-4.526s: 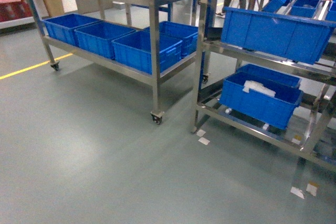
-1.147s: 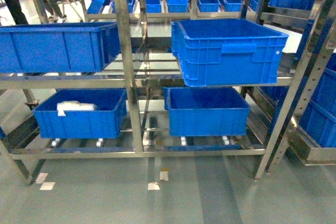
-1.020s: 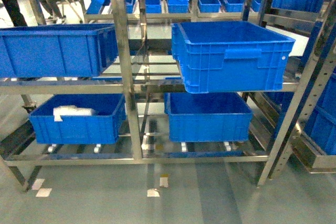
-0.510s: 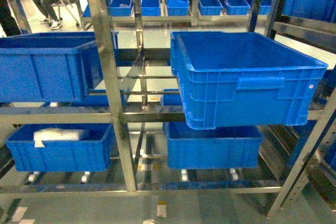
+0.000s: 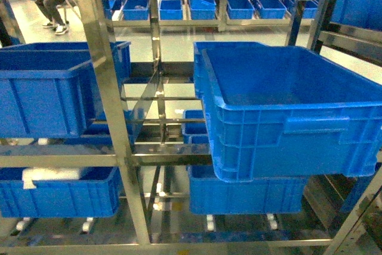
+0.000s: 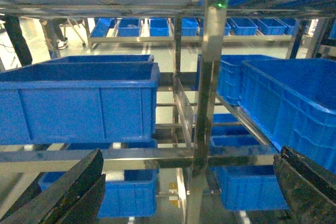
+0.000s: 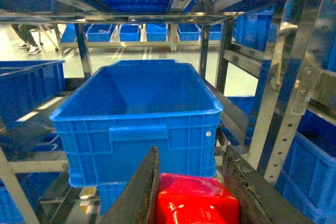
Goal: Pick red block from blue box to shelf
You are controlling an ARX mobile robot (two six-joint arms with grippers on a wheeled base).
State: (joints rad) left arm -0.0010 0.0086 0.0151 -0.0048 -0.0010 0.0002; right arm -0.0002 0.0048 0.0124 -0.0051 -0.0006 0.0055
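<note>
Steel shelf (image 5: pixel 113 147) seemingly nearer now.

red block (image 7: pixel 197 203): 1 | grippers: 2, left (image 6: pixel 184 187), right (image 7: pixel 191 192) | near shelf (image 5: pixel 110 117) dark blue crates: 4

Right gripper (image 7: pixel 191 182) clamps the red block (image 7: pixel 197 200) — facing a blue crate (image 7: pixel 139 121) on the shelf (image 7: pixel 294 77).

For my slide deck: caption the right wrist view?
Right gripper carrying the red block toward a blue crate on the shelf.
</note>
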